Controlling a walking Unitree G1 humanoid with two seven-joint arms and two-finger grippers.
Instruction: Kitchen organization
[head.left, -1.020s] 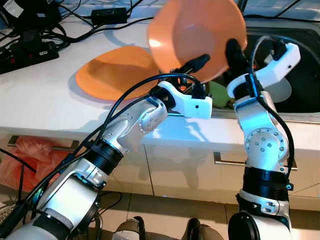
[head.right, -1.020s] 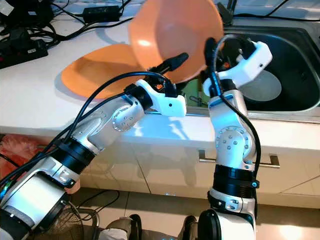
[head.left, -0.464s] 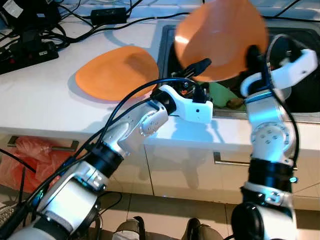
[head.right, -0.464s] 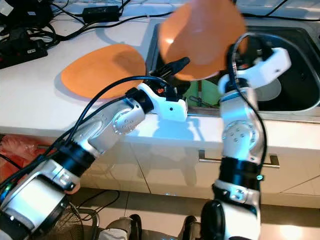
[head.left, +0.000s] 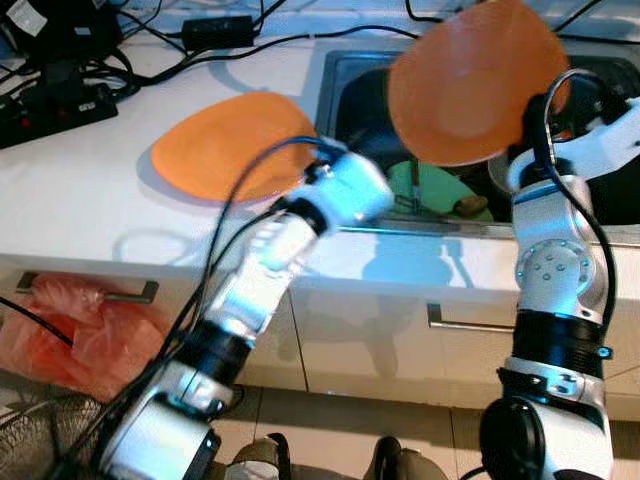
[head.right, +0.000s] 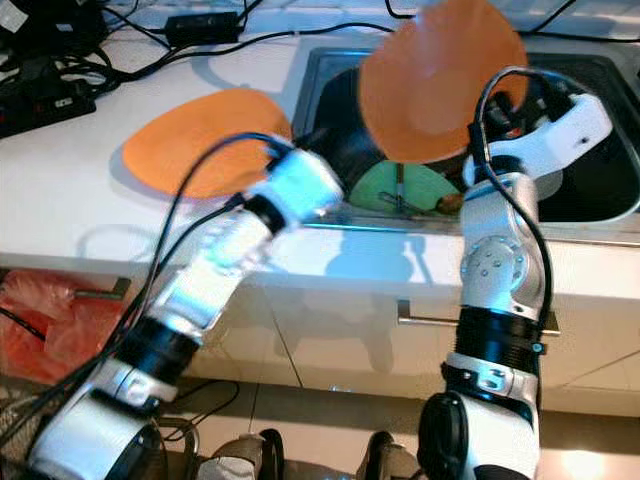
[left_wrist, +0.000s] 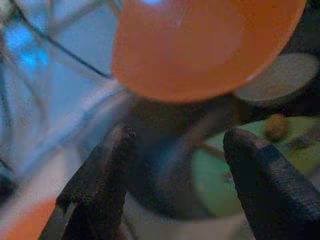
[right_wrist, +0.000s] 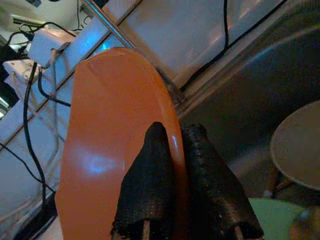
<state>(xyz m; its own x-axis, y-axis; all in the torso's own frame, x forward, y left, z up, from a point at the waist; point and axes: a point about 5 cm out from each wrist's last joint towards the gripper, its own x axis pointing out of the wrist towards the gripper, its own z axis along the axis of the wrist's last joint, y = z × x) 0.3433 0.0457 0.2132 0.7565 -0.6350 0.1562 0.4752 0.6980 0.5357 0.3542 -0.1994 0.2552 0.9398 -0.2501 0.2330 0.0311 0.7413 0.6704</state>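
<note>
Right wrist view: our right claw (right_wrist: 182, 220) pinches the rim of a round orange plastic plate (head.left: 470, 85), holding it edge-up above the steel sink (head.left: 345, 85), probably so it clears the tabletop's (head.left: 80, 200) edge; our left claw (left_wrist: 175, 185) hangs wide apart, holding nothing.

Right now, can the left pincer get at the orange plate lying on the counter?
Probably yes. The left pincer is open and holds nothing, and the orange plate lies uncovered on the counter beside that arm.

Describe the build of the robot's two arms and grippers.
Both arms are silver metal segments with black ring joints and white wrist housings, loose black cables looping alongside. The left gripper and right gripper each have two long black, rough-textured fingers. The right arm shows small blue lights near its lower black band.
</note>
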